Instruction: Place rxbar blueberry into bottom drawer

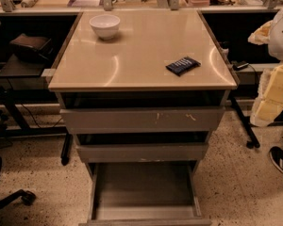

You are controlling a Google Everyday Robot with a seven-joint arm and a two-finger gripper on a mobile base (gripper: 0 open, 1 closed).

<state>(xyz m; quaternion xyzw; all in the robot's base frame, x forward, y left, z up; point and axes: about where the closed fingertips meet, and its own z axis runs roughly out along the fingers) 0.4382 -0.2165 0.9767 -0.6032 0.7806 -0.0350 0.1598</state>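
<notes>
The rxbar blueberry [182, 65], a flat dark navy bar with pale lettering, lies on the right side of the beige cabinet top [141, 55], near the front right corner. The bottom drawer [144, 192] is pulled out wide below it, showing a flat grey floor and side rails with nothing inside. The two upper grey drawers [141, 120] are pushed nearly in. The right gripper is in view, open, at the right edge.
A white bowl [104, 26] stands at the back left of the top. A dark bag [30, 46] sits on a low shelf to the left. The yellow padded fingers of the right gripper and a person's shoe [280, 161] are at the right. A chair base [9, 197] is at lower left.
</notes>
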